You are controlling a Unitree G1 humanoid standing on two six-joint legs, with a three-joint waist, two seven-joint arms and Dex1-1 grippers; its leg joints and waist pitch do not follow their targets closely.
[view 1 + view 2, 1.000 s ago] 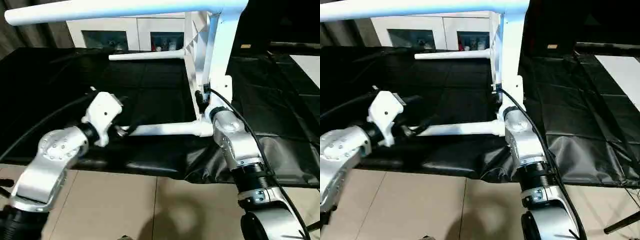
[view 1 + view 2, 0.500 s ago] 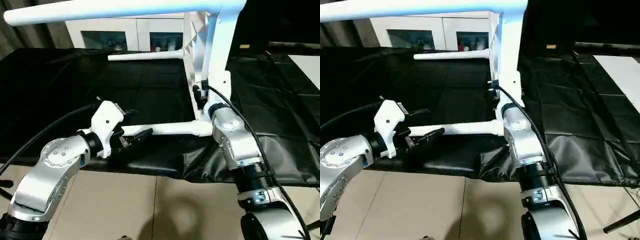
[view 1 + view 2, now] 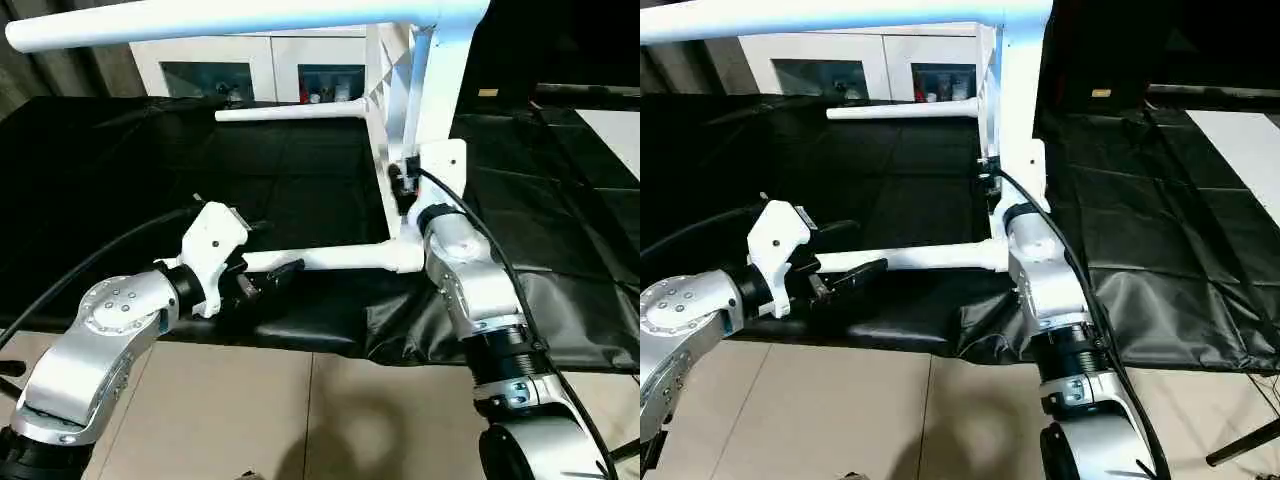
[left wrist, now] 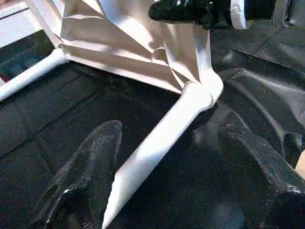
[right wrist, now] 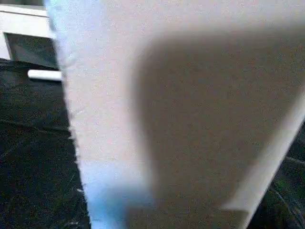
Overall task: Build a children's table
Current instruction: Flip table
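Standing on its edge on the black cloth (image 3: 120,160), the white tabletop (image 3: 400,110) shows its ribbed underside to the left in the head views. Three legs stick out from it toward the left: a top leg (image 3: 220,18) along the upper edge of the picture, a far leg (image 3: 290,112) in front of the white cabinet (image 3: 250,65), and a near leg (image 3: 330,260) low over the cloth. The left gripper (image 3: 268,258) is at the free end of the near leg, one black finger above it and one below, jaws wide and not closed on the tube. The right gripper (image 3: 403,185) sits against the near edge of the tabletop, just above the corner socket of the near leg; whether its fingers clasp the edge cannot be told. Tiled floor (image 3: 300,420) lies beneath both silver forearms.

From the left wrist, the near leg (image 4: 157,143) runs between the two black fingers (image 4: 90,167), which stand well apart with a wide gap on the right side only, up to its corner socket (image 4: 202,90) under the ribbed tabletop (image 4: 119,43). The right gripper's dark wrist (image 4: 200,12) shows past that corner.

From the right wrist, a white face of the tabletop (image 5: 181,119) is pressed close, with the far leg (image 5: 44,75) and cabinet (image 5: 24,21) beyond it.
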